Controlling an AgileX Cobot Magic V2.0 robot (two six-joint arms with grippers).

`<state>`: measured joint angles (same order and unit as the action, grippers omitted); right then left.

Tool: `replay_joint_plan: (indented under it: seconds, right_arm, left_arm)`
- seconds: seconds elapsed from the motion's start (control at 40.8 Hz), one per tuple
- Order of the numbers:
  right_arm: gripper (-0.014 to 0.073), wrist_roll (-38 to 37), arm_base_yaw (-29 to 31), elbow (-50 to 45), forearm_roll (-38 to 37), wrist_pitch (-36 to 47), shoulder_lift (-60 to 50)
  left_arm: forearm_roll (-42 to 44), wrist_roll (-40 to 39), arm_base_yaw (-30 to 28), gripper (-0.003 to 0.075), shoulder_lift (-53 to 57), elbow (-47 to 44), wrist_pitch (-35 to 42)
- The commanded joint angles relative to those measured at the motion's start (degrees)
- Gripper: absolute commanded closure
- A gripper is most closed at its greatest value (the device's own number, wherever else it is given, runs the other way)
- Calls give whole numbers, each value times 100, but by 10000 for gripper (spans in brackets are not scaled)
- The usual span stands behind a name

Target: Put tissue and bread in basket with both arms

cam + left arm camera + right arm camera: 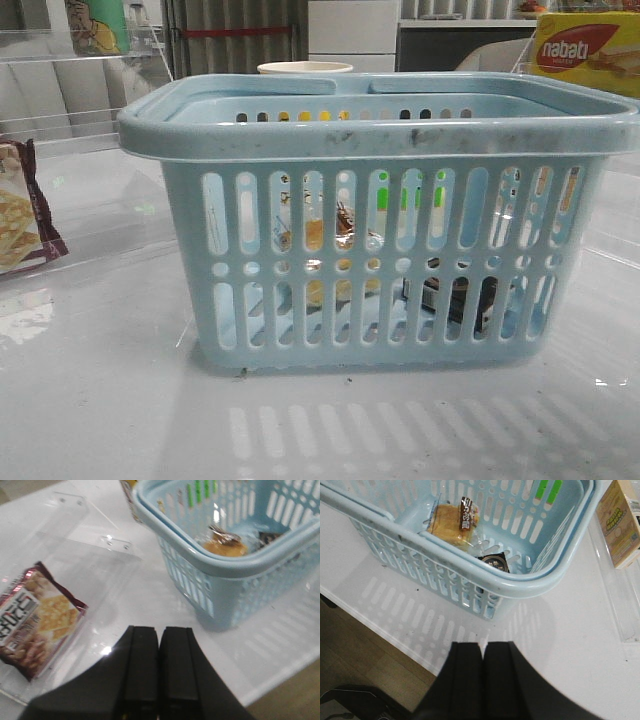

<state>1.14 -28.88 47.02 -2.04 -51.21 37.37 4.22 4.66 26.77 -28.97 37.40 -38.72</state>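
- Hovering outside the basket [485, 587], the left gripper [159, 645] and right gripper [482, 655] have fingers pressed together, empty.
- Inside lies the bread [451, 524]: light, squashy, slippery-bagged; best pinched across its body.
- Beside it rests the tissue [495, 561]: soft, light; grip across its width.

A snack packet [22, 210] lies left; a nabati box [585, 52] sits far right.

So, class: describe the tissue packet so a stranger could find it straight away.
Start at the light-blue basket in the middle of the table. Look on its floor: the tissue is the small dark packet in a corner next to the bread. The bread is golden-brown in clear plastic; the tissue is lower and mostly black.
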Motion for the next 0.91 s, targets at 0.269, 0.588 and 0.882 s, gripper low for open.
replay_joint_plan:
  seconds: [0.269,0.588,0.882]
  right_arm:
    - [536,1,-7,139,-21,352,18]
    - [536,1,-7,139,-21,352,18]
    - [536,1,-7,139,-19,343,19]
  left_arm:
    - [-337,6,-1998,629,2126,-2364,2541]
    - [-693,6,-2313,629,2976,-3652,3774]
    - [-724,6,-2341,629,3046,-3773,4150]
